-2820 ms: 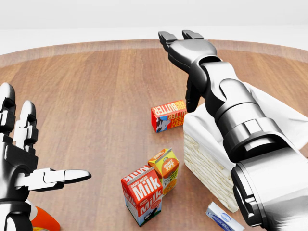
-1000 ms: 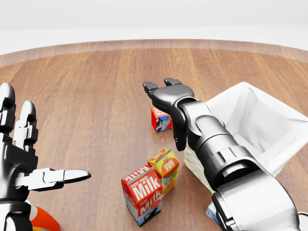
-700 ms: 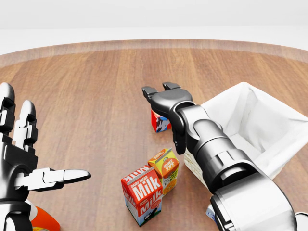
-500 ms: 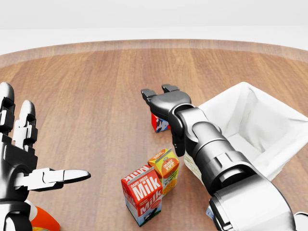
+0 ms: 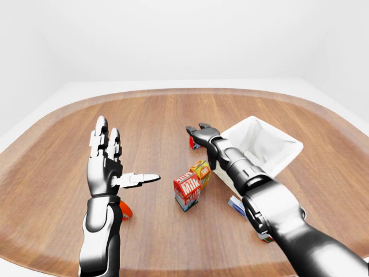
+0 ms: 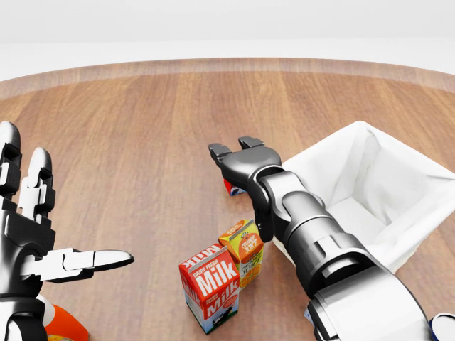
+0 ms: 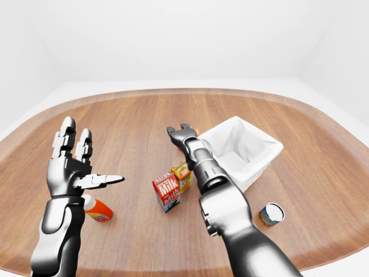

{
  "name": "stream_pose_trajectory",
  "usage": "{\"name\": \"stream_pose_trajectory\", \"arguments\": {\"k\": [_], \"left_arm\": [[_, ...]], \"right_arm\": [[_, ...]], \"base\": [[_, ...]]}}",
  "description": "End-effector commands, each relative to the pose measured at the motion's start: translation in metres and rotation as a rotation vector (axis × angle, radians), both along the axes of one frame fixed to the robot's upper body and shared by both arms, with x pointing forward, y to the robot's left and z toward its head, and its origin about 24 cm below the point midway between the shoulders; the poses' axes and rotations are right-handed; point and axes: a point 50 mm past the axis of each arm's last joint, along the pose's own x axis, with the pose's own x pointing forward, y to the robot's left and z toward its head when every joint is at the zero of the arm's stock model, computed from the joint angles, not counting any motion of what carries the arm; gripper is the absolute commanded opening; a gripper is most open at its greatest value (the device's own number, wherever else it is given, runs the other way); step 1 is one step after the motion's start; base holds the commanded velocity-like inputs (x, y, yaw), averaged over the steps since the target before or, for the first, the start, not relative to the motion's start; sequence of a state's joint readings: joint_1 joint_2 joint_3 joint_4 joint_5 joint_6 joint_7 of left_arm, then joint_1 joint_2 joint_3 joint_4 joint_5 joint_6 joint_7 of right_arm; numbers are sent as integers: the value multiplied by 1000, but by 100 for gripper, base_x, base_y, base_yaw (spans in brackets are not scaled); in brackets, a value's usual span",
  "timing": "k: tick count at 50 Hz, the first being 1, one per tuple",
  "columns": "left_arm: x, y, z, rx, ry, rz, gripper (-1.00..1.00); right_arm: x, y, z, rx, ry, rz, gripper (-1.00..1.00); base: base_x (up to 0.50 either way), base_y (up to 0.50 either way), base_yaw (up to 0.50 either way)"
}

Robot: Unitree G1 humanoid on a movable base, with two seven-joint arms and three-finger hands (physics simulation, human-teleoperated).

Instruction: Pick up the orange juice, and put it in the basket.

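The orange juice carton [image 6: 244, 249] stands upright on the wooden table, touching the right side of a red milk carton [image 6: 210, 286]. The white-lined basket [image 6: 334, 138] stands to its right. My right hand [image 6: 234, 148] is open and empty, its fingers spread over a red butter box [image 6: 231, 187] that it mostly hides. The hand is above the juice carton in the head view and apart from it, and its forearm runs along the basket's left wall. My left hand [image 6: 64, 213] is open and empty at the left edge, fingers pointing up.
An orange bottle [image 7: 98, 210] lies below my left hand. A small blue box [image 5: 235, 203] lies by the basket's lower corner. A tin can [image 7: 271, 213] stands at the lower right. The table's curved rim [image 5: 173, 91] runs along the top.
My right hand has come down from high over the basket, moving left and lower to hover over the butter box. The left hand and the cartons have not moved.
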State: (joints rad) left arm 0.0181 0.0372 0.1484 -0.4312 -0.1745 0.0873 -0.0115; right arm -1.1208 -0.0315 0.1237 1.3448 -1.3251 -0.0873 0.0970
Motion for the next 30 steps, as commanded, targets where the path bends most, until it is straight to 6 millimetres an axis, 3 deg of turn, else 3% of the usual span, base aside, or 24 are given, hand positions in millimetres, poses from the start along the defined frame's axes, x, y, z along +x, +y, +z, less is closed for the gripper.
{"name": "stream_pose_trajectory", "arguments": {"k": [1, 30], "left_arm": [[0, 0, 0, 0, 2, -1, 100], [1, 0, -1, -2, 4, -1, 100]], "right_arm": [[-3, 0, -8, 1, 16, -1, 100], [-9, 5, -19, 3, 33, 11, 100]], "base": [[0, 0, 0], [0, 0, 0]]}}
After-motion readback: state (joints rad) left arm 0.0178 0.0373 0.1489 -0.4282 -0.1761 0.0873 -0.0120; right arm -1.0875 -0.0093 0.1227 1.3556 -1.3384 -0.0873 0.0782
